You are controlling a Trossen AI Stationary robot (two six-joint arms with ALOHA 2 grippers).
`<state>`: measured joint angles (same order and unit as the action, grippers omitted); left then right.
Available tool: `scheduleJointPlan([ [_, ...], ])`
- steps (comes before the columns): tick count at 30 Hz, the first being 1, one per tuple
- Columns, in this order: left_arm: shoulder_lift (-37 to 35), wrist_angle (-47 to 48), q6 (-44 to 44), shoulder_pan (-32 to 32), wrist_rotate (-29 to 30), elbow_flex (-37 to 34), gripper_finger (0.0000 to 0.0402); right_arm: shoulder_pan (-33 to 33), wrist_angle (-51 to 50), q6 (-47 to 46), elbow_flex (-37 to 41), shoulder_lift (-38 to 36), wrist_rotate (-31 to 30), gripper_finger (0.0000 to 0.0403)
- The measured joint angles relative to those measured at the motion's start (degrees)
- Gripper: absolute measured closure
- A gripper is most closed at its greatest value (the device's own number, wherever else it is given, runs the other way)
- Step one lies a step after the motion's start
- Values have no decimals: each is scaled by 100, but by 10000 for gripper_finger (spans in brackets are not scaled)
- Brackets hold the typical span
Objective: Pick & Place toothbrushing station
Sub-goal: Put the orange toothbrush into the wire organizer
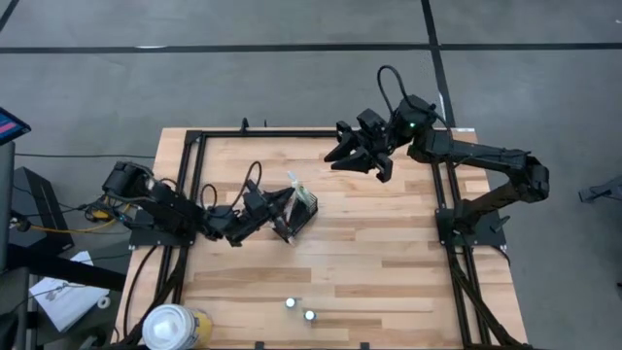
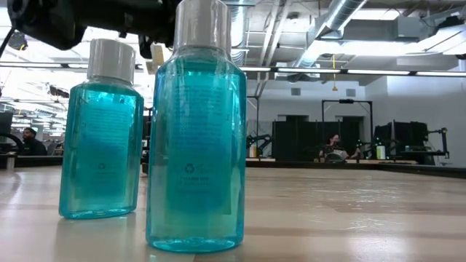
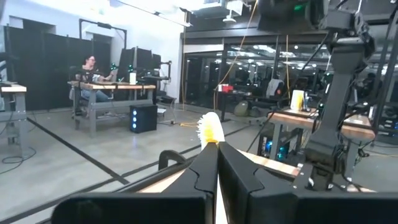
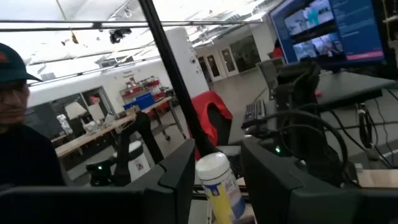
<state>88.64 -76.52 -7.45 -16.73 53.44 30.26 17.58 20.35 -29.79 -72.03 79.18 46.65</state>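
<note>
Placing step: left gripper point(image 1: 282, 216) was clamped shut on a toothbrush point(image 3: 210, 129), bristles up, right beside the mesh holder point(image 1: 303, 209) mid-worktop. Next move looked like lowering the brush into the holder. Right gripper point(image 1: 362, 156) waited near the middle, half open, holding nothing.

you cannot read any text here. the two blue bottles point(image 2: 193, 138) in the low view carry fine print and a small round recycling-type sign at about 6 o'clock on the front of each, but the words are too small for you to make out. the monitor point(image 4: 323, 31) at 1 o'clock in the right wrist view shows lines of writing, not legible. the white-and-yellow container point(image 4: 217, 183) has a label, also unreadable.
</note>
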Motion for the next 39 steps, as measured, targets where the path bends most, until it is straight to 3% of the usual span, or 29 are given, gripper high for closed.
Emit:
scheduleJointPlan([
  [14,343,-160,-180,-7,-32,-15,401,-150,-161,433,-2,-11,142,282],
  [28,339,-202,209,4,-139,-378,395,-150,-216,490,-2,-11,140,282],
  [33,339,-96,876,157,-150,-380,348,-150,-216,490,-2,-11,140,282],
  [39,339,55,1383,380,-818,-380,249,-150,-214,431,-2,-11,142,282],
])
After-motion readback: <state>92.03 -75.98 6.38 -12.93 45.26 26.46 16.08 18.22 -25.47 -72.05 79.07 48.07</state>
